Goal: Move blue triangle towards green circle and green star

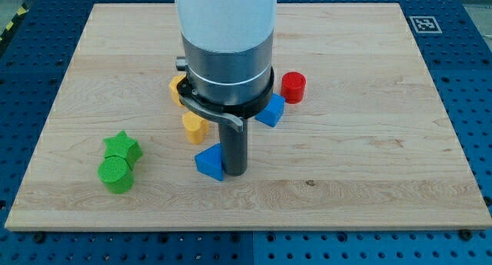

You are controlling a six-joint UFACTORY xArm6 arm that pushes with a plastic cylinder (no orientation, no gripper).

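My tip (234, 173), a bare tool holding nothing, seemingly touches the blue triangle (209, 162), right side

So the arm is basically a fat white cylinder (224, 11) coming in from the top of the view, smooth and glossy, no markings on it that I can see. Below that sits a brushed grey metal collar (227, 67) with a thin pale seam line, plus a small stub poking out on its left. Under it there's a black ring clamp (223, 106), then the straight dark rod (234, 146), round and matte, ending at my tip (234, 173).
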